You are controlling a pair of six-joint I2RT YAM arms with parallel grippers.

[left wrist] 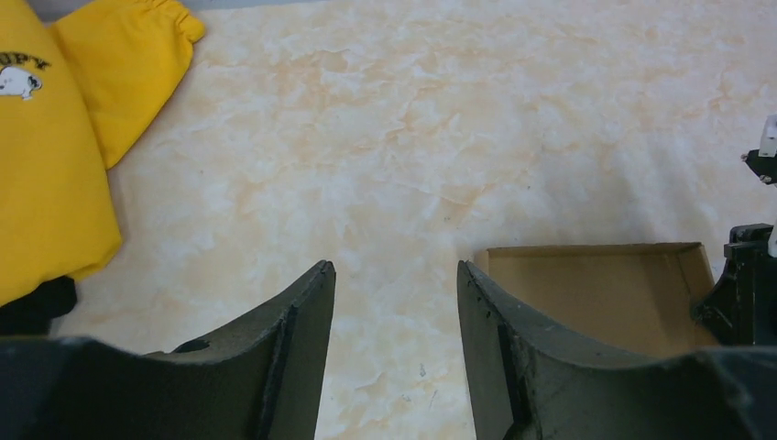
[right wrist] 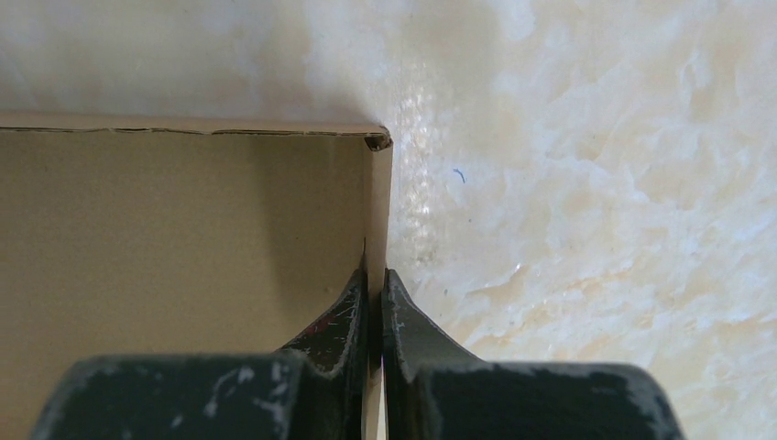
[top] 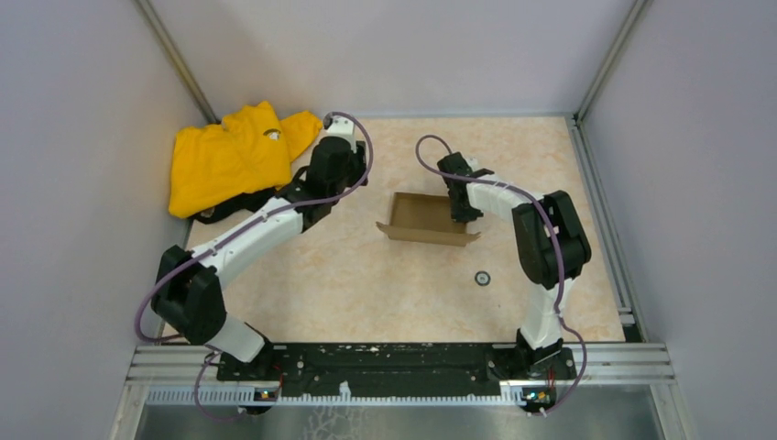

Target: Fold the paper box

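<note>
Cardboard is clamped in the right gripper (right wrist: 374, 286): its fingers are pressed together on the right side wall of the paper box (top: 421, 218), one finger inside the wall and one outside, close to a corner. The box lies open-topped about mid-counter (top: 366, 284), a flap spread along its near side. The left gripper (left wrist: 394, 275) hangs with fingers apart, holding nothing, just left of the box, with marbled surface between them. Beyond it a yellow garment (top: 234, 156) is heaped in the counter's far left corner. A small dark ring (top: 482, 278) lies apart from the box, toward the near right.
</note>
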